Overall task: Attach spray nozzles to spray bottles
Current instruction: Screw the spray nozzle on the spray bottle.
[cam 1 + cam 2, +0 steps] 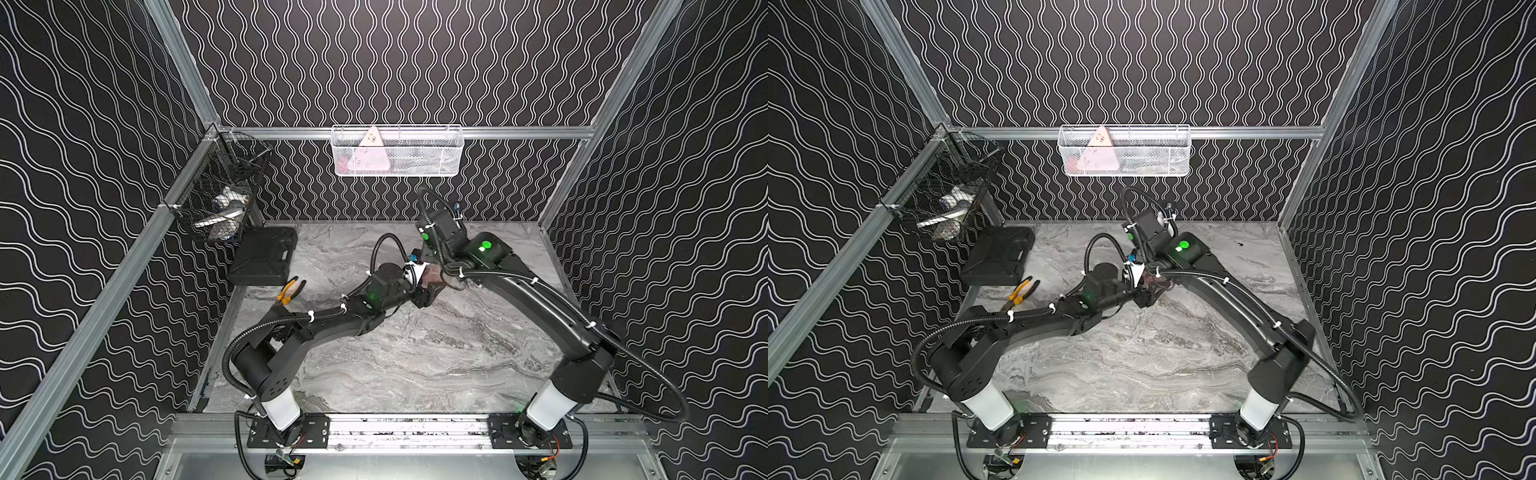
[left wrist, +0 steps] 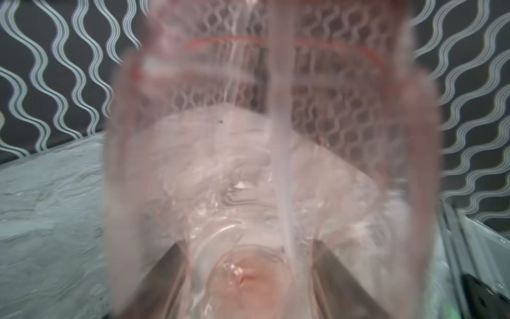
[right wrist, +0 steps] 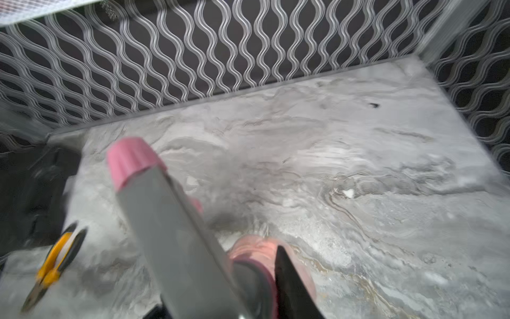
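Now, mating is judged underway: the spray bottle (image 2: 270,154) is clamped in the left hand (image 2: 248,245) over the table (image 1: 415,365), while the spray nozzle (image 3: 129,158), collar forward, seems gripped by the right hand (image 3: 201,218), blur permitting. Next, the collar must be aligned with the neck and twisted.

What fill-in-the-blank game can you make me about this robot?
1. The spray bottle in the left end effector is coloured ___.
2. The right end effector holds the spray ___.
3. The triangular plate sits in the ___ basket.
Missing words: pink, nozzle, white.
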